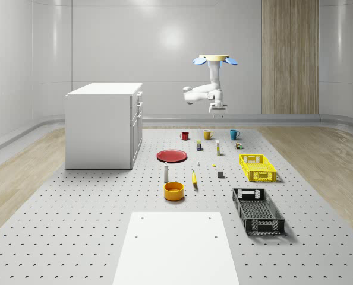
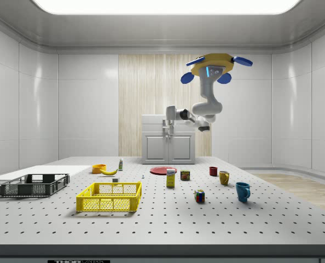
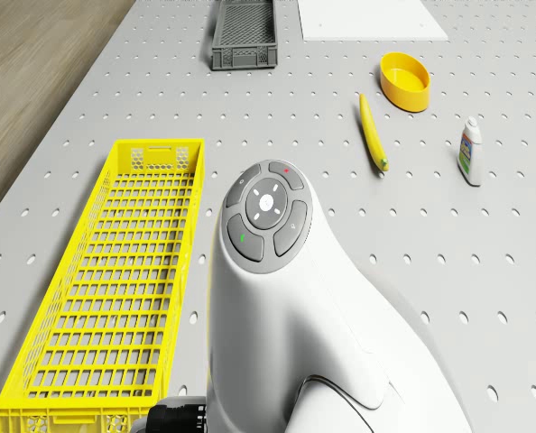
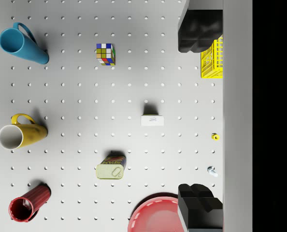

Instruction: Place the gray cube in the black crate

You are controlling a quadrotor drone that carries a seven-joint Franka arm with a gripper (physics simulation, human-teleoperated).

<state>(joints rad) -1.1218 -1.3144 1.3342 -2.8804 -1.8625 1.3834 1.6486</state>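
Note:
The small gray cube (image 1: pixel 220 174) sits on the perforated table just left of the yellow crate (image 1: pixel 258 167) in the whole-scene view. In the side view the gray cube (image 2: pixel 115 179) lies beyond the yellow crate. The black crate (image 1: pixel 258 211) (image 2: pixel 34 185) (image 3: pixel 243 34) stands empty near the table's front. The drone (image 1: pixel 215 58) (image 2: pixel 216 63) hovers high over the far end of the table. My gripper (image 1: pixel 217 113) (image 2: pixel 168 131) (image 4: pixel 199 118) hangs well above the surface, open and holding nothing. One black finger (image 4: pixel 199 31) shows in the wrist view at the top right, the other at the bottom right.
Below the gripper lie a blue mug (image 4: pixel 22 44), yellow mug (image 4: pixel 21 133), red mug (image 4: pixel 28 204), colour-puzzle cube (image 4: pixel 105 53), tin can (image 4: pixel 110 166), white box (image 4: pixel 152 120) and red plate (image 4: pixel 155 215). A banana (image 3: pixel 373 133), orange bowl (image 3: pixel 404 80) and bottle (image 3: pixel 469 152) lie mid-table. A white cabinet (image 1: pixel 102 124) stands left.

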